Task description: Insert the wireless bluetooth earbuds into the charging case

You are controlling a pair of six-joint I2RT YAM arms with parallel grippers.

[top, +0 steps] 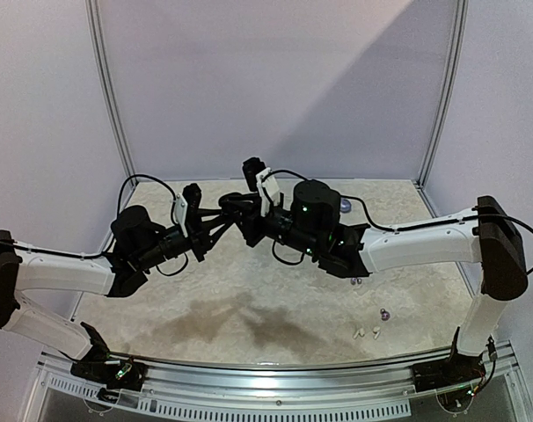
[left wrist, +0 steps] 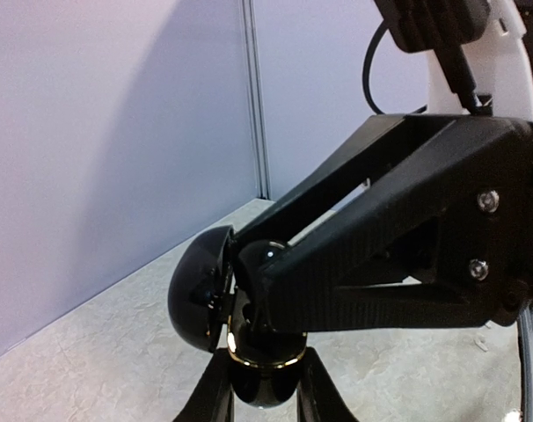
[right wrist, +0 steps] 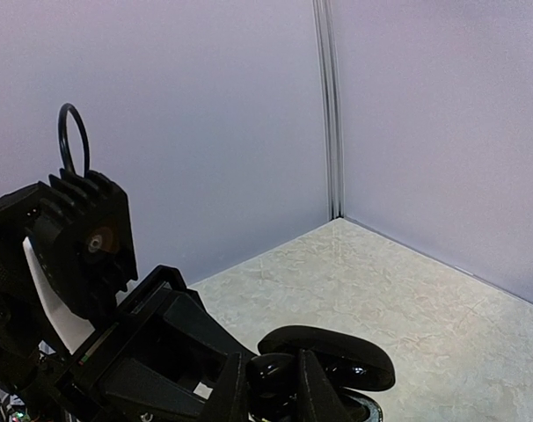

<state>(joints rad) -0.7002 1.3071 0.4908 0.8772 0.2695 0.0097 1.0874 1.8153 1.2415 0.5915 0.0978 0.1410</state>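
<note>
Open black charging case (left wrist: 200,299) clamped in left tool (left wrist: 265,389) above tabletop (top: 249,303) near far edge, right tool (right wrist: 265,387) pinching black earbud (left wrist: 268,255) at its mouth.

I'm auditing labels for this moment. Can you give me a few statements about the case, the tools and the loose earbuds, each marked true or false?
1. The charging case has its lid shut. False: the lid stands hinged open.
2. The left tool grips the case's base from both sides. True.
3. The white stemmed earbuds lie on the table near the right arm's base. True.
4. The two tools sit far apart at opposite table edges. False: they meet over mid-table, the right tool reaching to the open case.
5. The right tool pinches a small glossy black earbud beside the lid. True, as far as the wrist views show.
</note>
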